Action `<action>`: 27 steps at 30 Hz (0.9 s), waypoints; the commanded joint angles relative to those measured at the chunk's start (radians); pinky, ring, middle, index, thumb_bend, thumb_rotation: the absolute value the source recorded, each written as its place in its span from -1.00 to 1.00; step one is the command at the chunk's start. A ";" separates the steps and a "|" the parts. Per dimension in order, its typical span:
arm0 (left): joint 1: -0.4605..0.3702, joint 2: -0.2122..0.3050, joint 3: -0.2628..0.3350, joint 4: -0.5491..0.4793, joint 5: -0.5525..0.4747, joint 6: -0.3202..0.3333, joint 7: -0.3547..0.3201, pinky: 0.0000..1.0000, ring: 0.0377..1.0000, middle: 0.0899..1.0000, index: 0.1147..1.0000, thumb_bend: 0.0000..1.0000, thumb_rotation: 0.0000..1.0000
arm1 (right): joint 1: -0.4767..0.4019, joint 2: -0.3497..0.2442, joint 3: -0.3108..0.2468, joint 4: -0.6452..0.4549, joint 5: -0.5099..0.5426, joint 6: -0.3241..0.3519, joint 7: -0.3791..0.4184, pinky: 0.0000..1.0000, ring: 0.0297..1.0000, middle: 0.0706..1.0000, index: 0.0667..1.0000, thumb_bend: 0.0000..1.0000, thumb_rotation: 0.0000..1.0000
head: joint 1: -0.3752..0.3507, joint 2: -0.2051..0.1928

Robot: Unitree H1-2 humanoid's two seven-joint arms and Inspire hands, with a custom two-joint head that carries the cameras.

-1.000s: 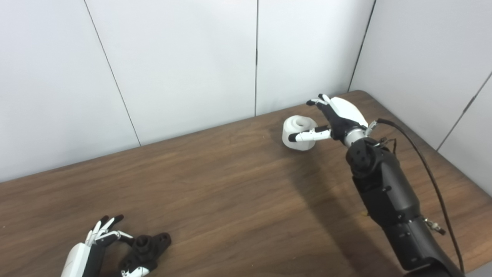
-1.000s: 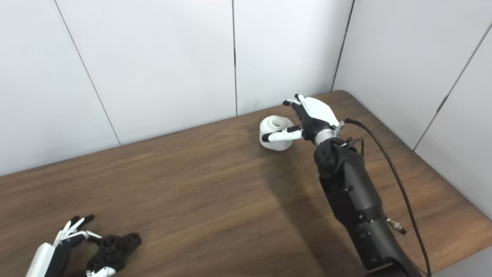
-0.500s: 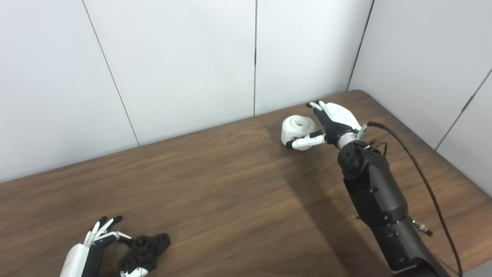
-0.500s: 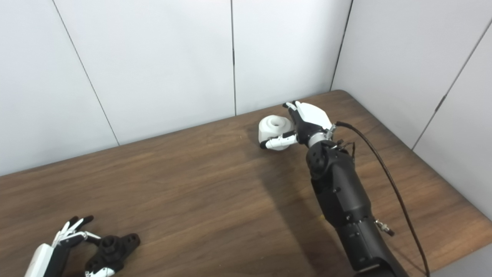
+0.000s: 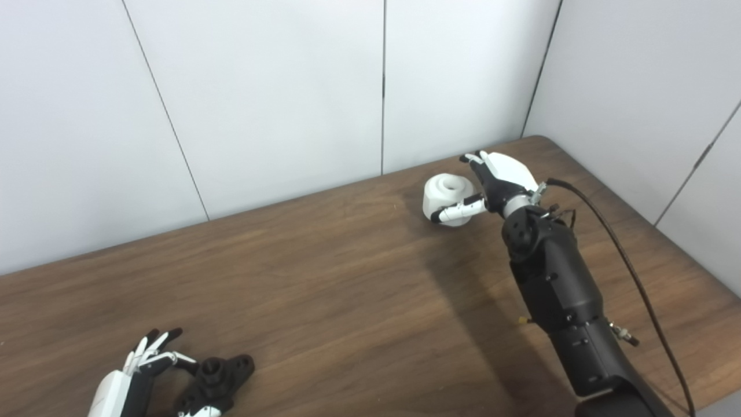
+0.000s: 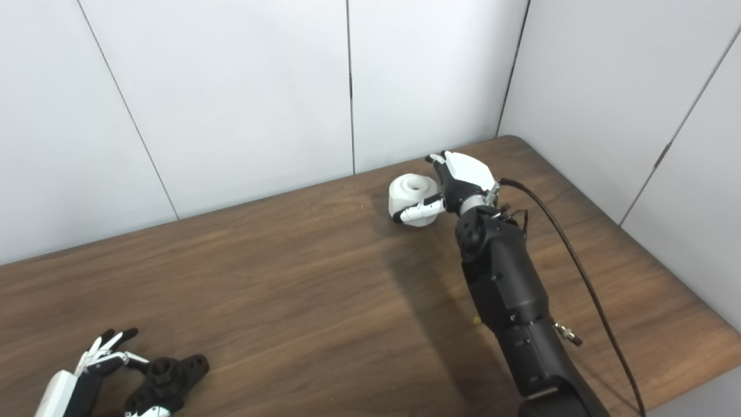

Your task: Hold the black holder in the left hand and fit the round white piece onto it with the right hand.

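The round white piece (image 5: pixel 444 191) stands on the wooden table (image 5: pixel 324 278) at the far right, near the wall. My right hand (image 5: pixel 501 176) is open and cupped beside it: the thumb lies across its front, the fingers reach round its back right. The black holder (image 5: pixel 217 376) is held over the table at the near left edge. My left hand (image 5: pixel 130 379) grips it between the index finger and thumb, the other fingers spread free. The hand is partly cut off by the picture's bottom edge.
White wall panels (image 5: pixel 278 98) close the table's far side and right side. A black cable (image 5: pixel 625 260) loops off my right forearm over the table's right part. The table's right edge (image 5: pixel 689 255) is close to the right arm.
My right hand has moved in closer to the white piece, with the thumb now low across its front. The left hand and the black holder keep their places; the view shifted slightly.
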 commanded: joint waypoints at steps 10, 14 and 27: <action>0.011 0.011 0.007 -0.041 0.009 0.024 -0.007 1.00 1.00 0.79 -0.17 0.03 -0.93 | -0.098 -0.058 -0.012 0.052 -0.024 0.001 0.033 1.00 1.00 1.00 0.82 1.00 -0.16 | -0.003 0.005; 0.012 0.013 0.005 -0.043 0.009 0.023 -0.009 1.00 1.00 0.79 -0.17 0.03 -0.93 | -0.115 -0.063 -0.018 0.072 -0.034 0.001 0.049 1.00 1.00 1.00 0.76 1.00 -0.21 | -0.004 0.006; 0.015 0.009 0.006 -0.049 0.007 0.023 -0.007 1.00 1.00 0.80 -0.17 0.03 -0.93 | -0.130 -0.073 0.006 0.115 -0.045 0.001 0.102 1.00 1.00 1.00 0.82 1.00 -0.19 | 0.002 0.009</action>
